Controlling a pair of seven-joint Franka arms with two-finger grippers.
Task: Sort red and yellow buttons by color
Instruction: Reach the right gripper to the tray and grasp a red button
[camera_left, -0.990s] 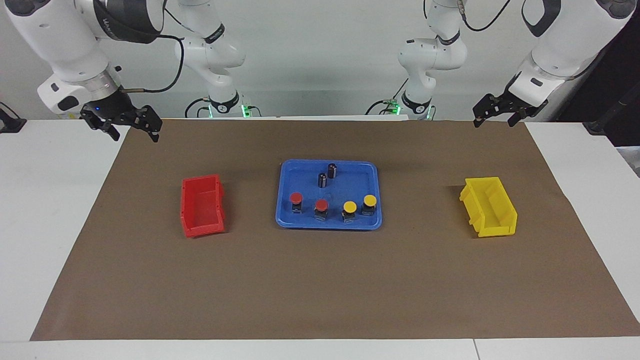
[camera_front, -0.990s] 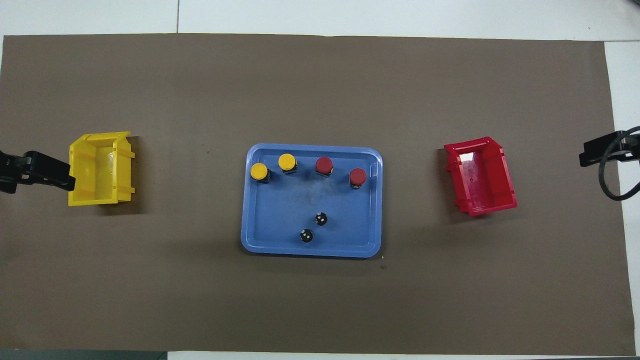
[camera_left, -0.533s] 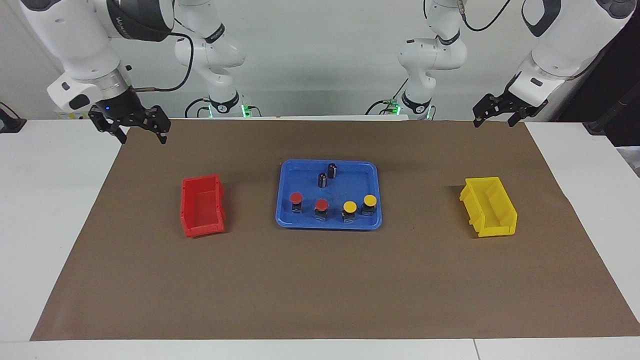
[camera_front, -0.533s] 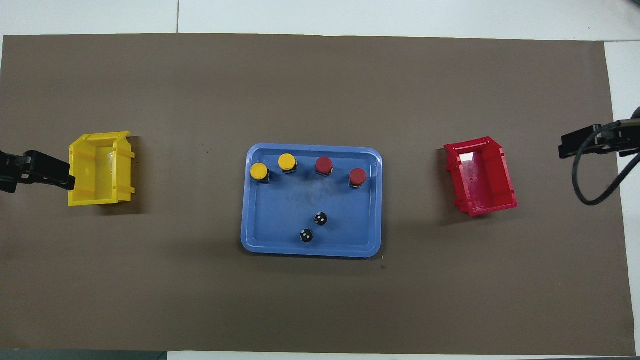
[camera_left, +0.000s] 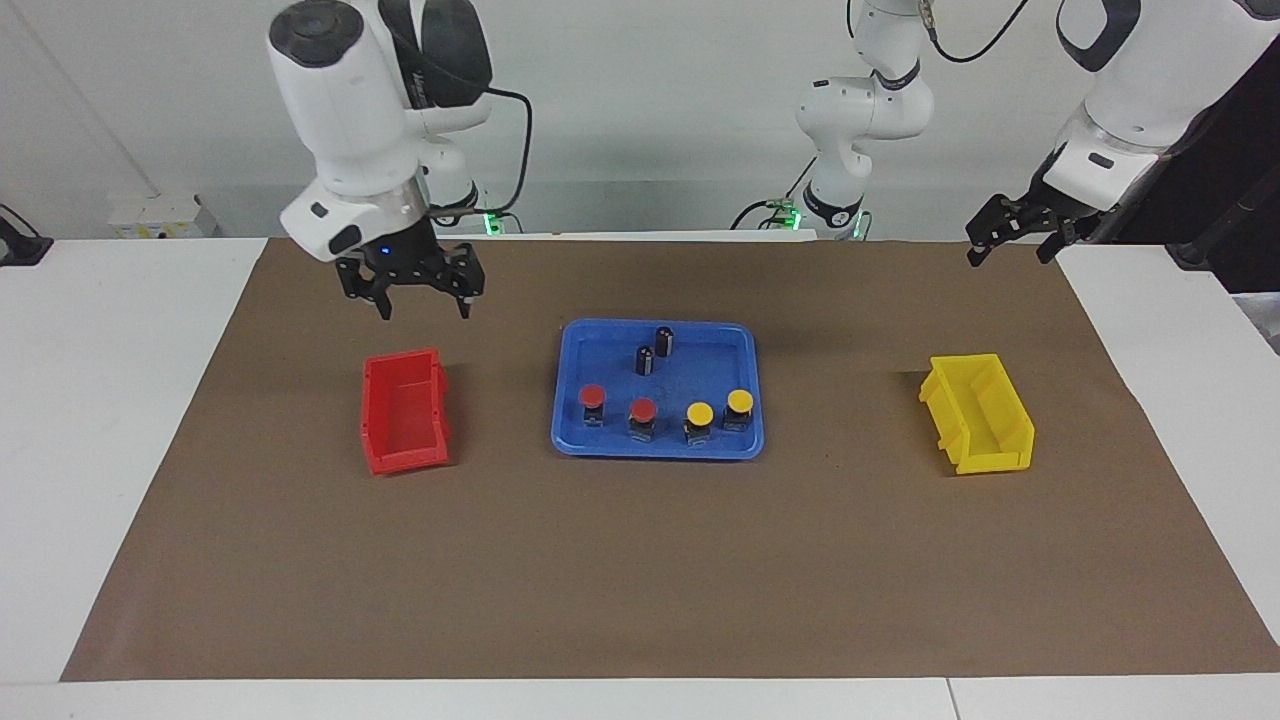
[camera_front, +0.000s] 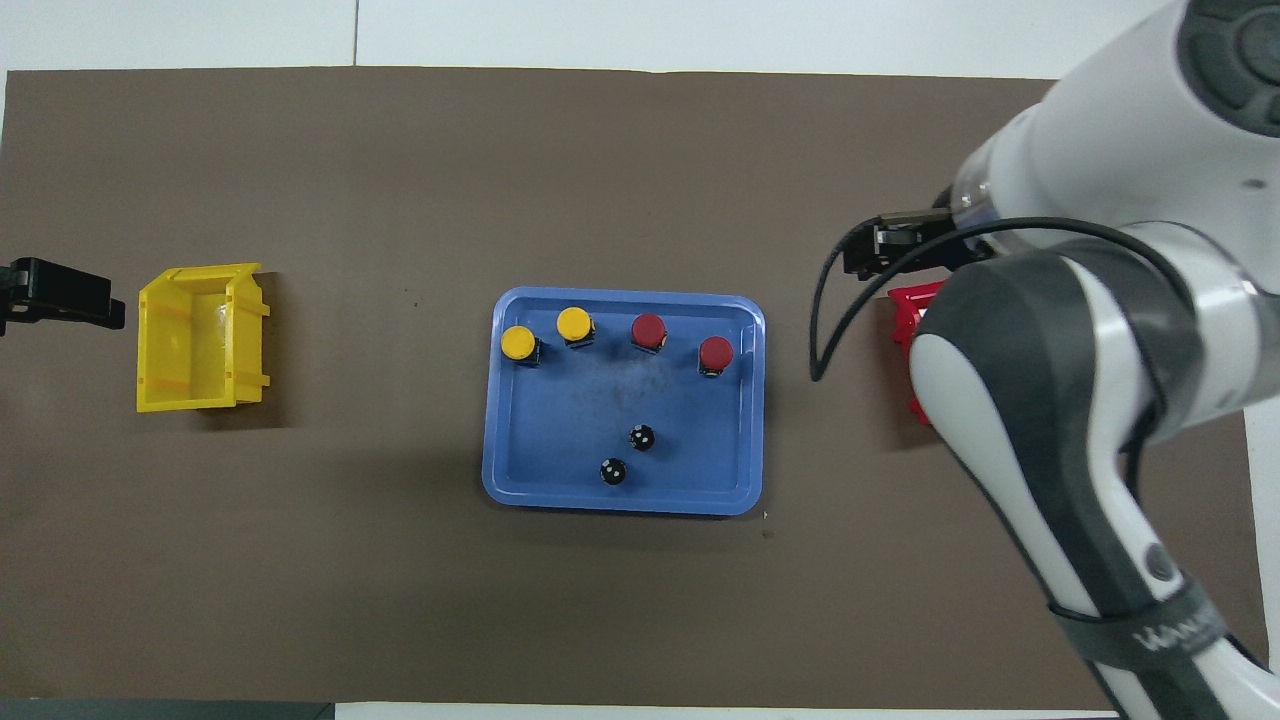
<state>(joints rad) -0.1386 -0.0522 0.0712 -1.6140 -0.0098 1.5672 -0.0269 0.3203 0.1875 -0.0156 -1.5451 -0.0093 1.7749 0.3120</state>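
Two red buttons and two yellow buttons stand in a row in the blue tray, along its edge farthest from the robots. They also show in the overhead view, red and yellow. My right gripper is open and empty, raised over the mat by the red bin. My left gripper is open and empty, raised over the mat's edge at the left arm's end.
Two small dark cylinders stand in the tray nearer to the robots. The yellow bin sits toward the left arm's end. In the overhead view my right arm covers most of the red bin.
My right arm has swung in from the table's end toward the middle, and its gripper now hangs by the red bin. My left gripper has shifted slightly outward. The buttons have not moved.
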